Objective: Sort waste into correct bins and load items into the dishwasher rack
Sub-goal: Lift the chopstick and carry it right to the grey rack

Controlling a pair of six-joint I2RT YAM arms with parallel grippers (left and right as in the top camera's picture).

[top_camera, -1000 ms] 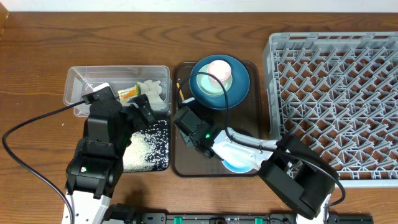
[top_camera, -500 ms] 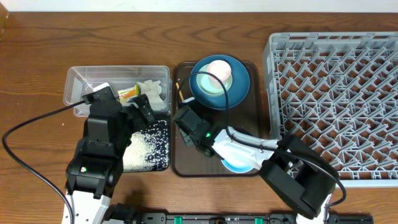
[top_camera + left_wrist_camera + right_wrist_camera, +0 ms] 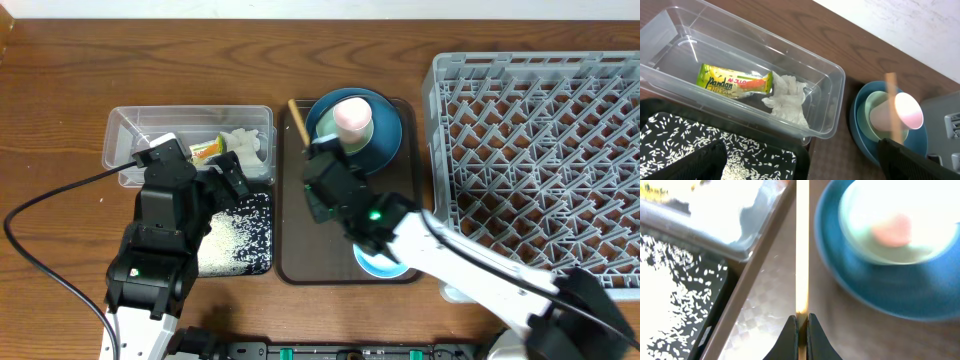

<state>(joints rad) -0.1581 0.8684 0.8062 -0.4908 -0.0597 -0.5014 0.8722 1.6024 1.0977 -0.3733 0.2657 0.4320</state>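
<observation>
Pincer on the right arm [image 3: 801, 324] is pressed together on a thin wooden chopstick [image 3: 802, 255], grabbing it near one end. The rest of the stick runs along the left edge of the brown serving tray [image 3: 300, 255] toward its far-left corner. I only see one stick, no idea where the other is.

The large dark-blue plate [image 3: 388, 135] sits at the tray's far end with the pale-green bowl [image 3: 874, 107] and small pink cup [image 3: 352, 118] stacked on it. The small white and light-blue bowl [image 3: 375, 265] is at the tray's near end, half under the arm. The big grey pegged plastic dishwasher rack [image 3: 540, 130] is just right of the tray.

Left of the tray, the clear plastic tub [image 3: 125, 130] has the yellow-green snack wrapper [image 3: 735, 82] and crumpled white napkin [image 3: 787, 97], and the black bin [image 3: 255, 235] has the rice grains [image 3: 225, 240]. The left pincer [image 3: 800, 155] hangs spread wide over those two, holding nothing.

My worry is that an end-pinch on a skinny stick will probably let it swivel or slide out. Swinging it to the rack means crossing the stacked dishes, so the free end could clip the cup. It might also drop through the lattice.
</observation>
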